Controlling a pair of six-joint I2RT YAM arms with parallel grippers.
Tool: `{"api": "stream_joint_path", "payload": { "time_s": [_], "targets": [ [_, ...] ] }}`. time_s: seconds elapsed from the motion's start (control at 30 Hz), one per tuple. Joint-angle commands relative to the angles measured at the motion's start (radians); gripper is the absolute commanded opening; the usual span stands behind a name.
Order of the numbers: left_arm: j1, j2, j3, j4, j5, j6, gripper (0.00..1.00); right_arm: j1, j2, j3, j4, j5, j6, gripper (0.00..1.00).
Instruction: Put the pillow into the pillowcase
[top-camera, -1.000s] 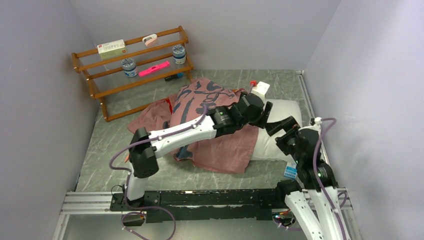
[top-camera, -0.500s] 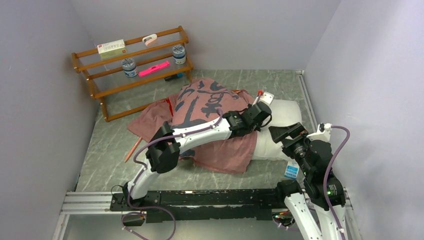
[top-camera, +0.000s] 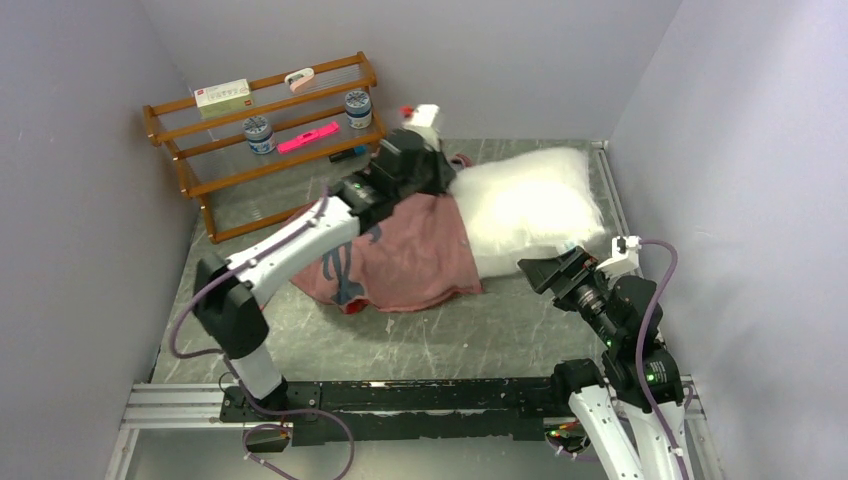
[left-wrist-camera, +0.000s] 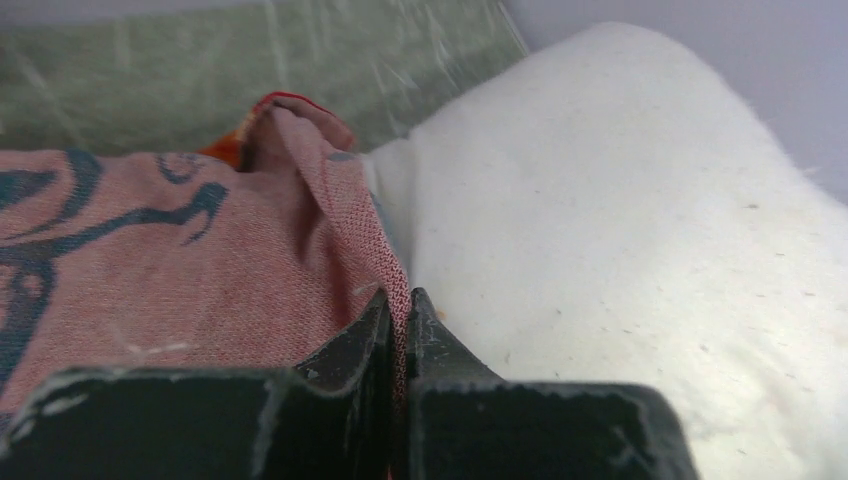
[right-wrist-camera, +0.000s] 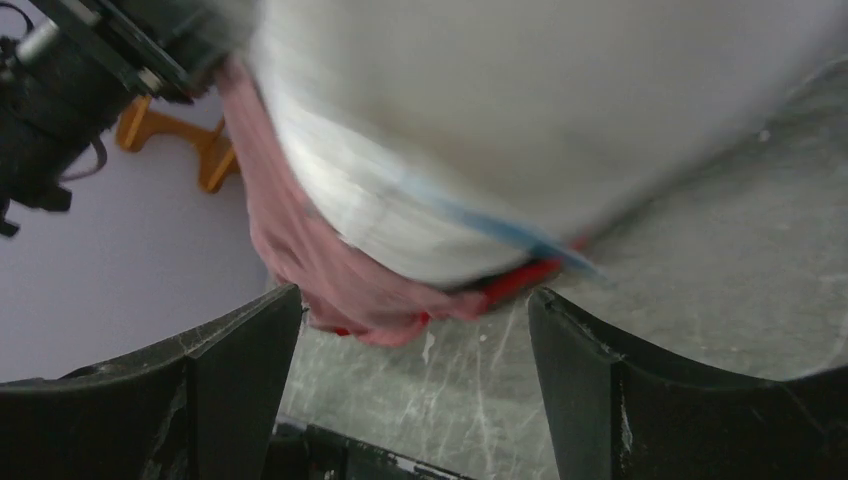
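Coarse-woven cloth pillowcase, soft matt pillow, smooth marbled table.

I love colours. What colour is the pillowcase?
The pillowcase is pinkish red with teal swirls; left wrist view.

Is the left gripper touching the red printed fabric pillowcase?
Touching. The left wrist view shows the left gripper closed on a fold of the red printed fabric pillowcase.

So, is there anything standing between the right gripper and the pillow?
Nothing visible does. The open right gripper faces the pillow, with only bare table between them. The pillowcase lies further left.
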Motion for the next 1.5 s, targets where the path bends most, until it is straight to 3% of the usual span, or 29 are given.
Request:
{"api": "stream_joint_path", "payload": {
  "time_s": [0.0, 0.27, 0.53, 0.63, 0.77, 0.93, 1.1, 1.27, 1.47],
  "targets": [
    [0.155, -0.153, -0.062, 0.066, 0.101, -0.031, 0.05, 0.005, -0.031, -0.041, 0.121, -0.141, 0.002, 0.84],
    [0.417, -0.311, -0.205, 0.101, 0.284, -0.099, 0.05, 0.005, -0.055, -0.075, 0.152, -0.191, 0.036, 0.70],
    [0.556, -0.416, -0.243, 0.091, 0.458, -0.132, 0.05, 0.005, 0.111, -0.213, 0.327, -0.248, 0.330, 0.44],
    [0.580, -0.439, -0.244, 0.083, 0.486, -0.142, 0.05, 0.006, 0.255, -0.208, 0.390, -0.247, 0.395, 0.56],
    [0.599, -0.463, -0.255, 0.087, 0.510, -0.156, 0.05, 0.011, 0.450, -0.187, 0.510, -0.247, 0.429, 0.63],
    [0.618, -0.477, -0.277, 0.094, 0.545, -0.175, 0.05, 0.041, 0.624, -0.160, 0.675, -0.225, 0.456, 0.63],
    [0.627, -0.492, -0.305, 0.106, 0.563, -0.186, 0.05, 0.169, 0.774, -0.115, 0.784, -0.148, 0.444, 0.63],
    [0.637, -0.507, -0.314, 0.107, 0.570, -0.191, 0.05, 0.282, 0.922, -0.034, 0.828, -0.053, 0.394, 0.64],
    [0.645, -0.518, -0.311, 0.114, 0.618, -0.217, 0.05, 0.321, 1.014, 0.054, 0.738, 0.184, 0.257, 0.62]
  ]
}}
